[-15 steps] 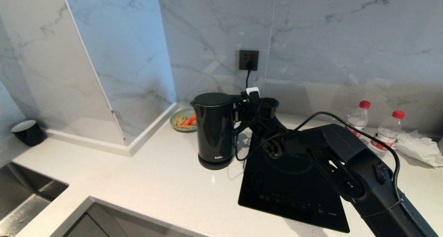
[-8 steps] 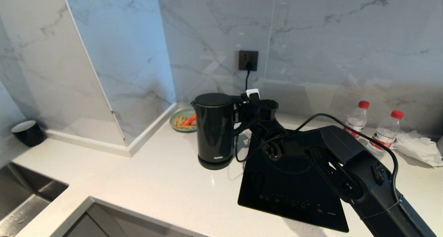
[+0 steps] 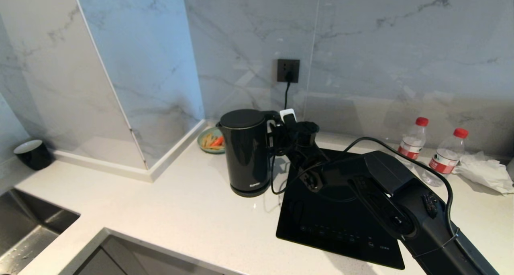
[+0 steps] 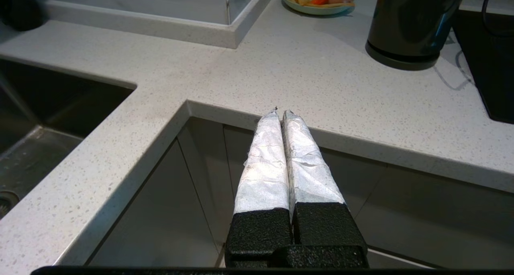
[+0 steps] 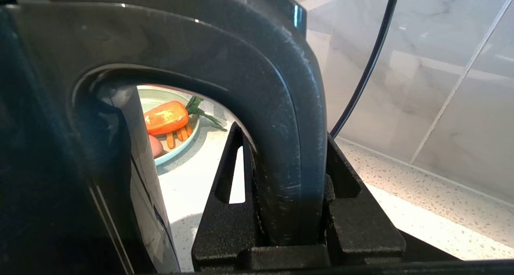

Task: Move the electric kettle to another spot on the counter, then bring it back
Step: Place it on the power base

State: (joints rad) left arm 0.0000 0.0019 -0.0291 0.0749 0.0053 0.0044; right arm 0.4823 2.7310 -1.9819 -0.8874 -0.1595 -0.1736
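Slightly leftward since a second ago, the electric kettle (image 3: 245,152) sits on its base (image 3: 249,191) on the counter (image 3: 168,210), right gripper (image 3: 277,136) clamped on its handle (image 5: 289,118), left gripper (image 4: 281,114) closed, parked near; relocation apparently barely begun.

A home kitchen: a white speckled tabletop (image 3: 180,210) runs along marble-tiled walls (image 3: 381,46), with a sunken steel sink (image 3: 24,231), a black cooktop (image 3: 321,223), a wall socket (image 3: 288,70) and an electric kettle (image 3: 245,152).
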